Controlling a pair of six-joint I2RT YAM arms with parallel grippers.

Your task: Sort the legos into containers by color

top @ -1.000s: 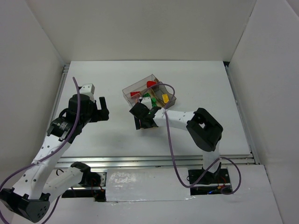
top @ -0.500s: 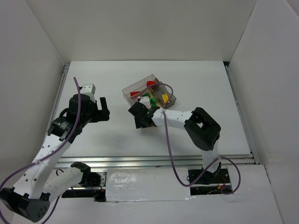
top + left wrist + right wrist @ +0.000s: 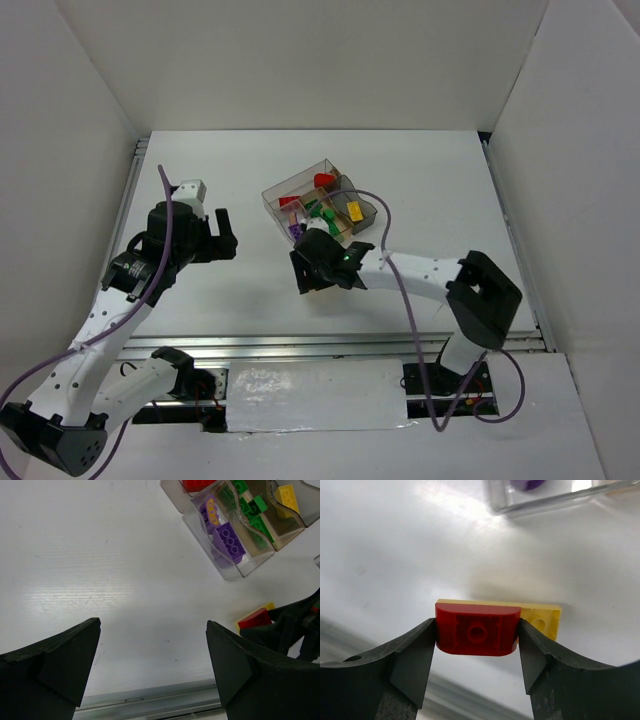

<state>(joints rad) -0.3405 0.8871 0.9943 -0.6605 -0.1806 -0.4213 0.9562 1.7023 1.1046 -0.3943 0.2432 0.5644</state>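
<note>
My right gripper (image 3: 477, 630) is shut on a red lego (image 3: 477, 628) that sits against a flat yellow lego (image 3: 541, 619), low over the white table just in front of the containers (image 3: 272, 192). In the top view this gripper (image 3: 320, 264) hides both pieces. The tray holds purple legos (image 3: 227, 540), green legos (image 3: 251, 509), a yellow lego (image 3: 287, 496) and red legos (image 3: 320, 180), each colour in its own compartment. My left gripper (image 3: 152, 665) stands open over bare table, left of the tray (image 3: 235, 570), with nothing between its fingers.
White walls close in the table on three sides. A metal rail (image 3: 340, 345) runs along the near edge and another (image 3: 133, 185) along the left. The right arm's elbow (image 3: 485, 295) hangs over the table's near right.
The right gripper has drawn back from the tray's front edge toward the near side and closed on the red lego; its elbow swung right. The left arm has stayed still.
</note>
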